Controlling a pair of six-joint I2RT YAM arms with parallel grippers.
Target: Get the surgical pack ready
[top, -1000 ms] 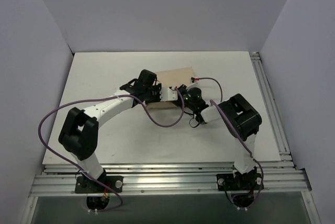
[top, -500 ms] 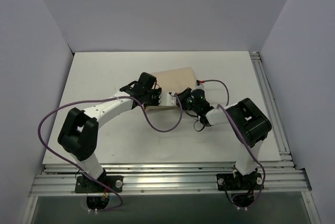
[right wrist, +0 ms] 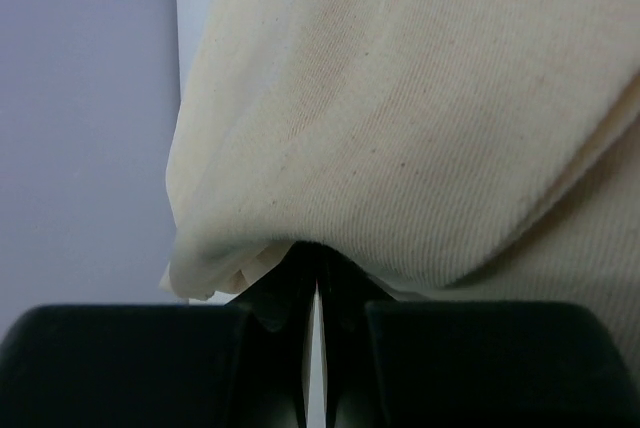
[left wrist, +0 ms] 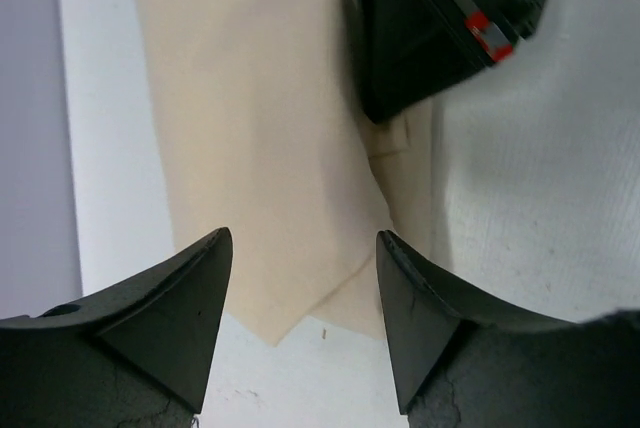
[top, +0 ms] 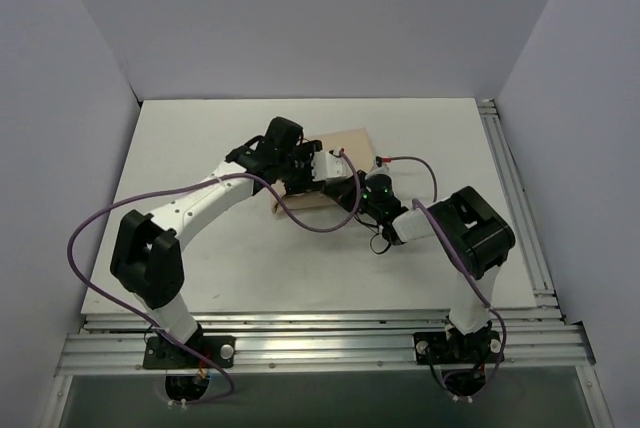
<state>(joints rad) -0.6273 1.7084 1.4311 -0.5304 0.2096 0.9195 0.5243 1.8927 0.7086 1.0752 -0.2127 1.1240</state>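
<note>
On table (top: 170,148), right end effector (right wrist: 316,256) pinches tan cloth (right wrist: 420,108)

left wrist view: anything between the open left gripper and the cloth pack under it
Nothing visible does. The left gripper hangs open over bare cloth pack, near its pointed corner. The right gripper is shut on the cloth's edge farther along, off to one side and not in the path down.

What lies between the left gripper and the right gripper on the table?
Only the beige cloth; the left wrist view shows it spanning from under the open left gripper up to the right gripper.
</note>
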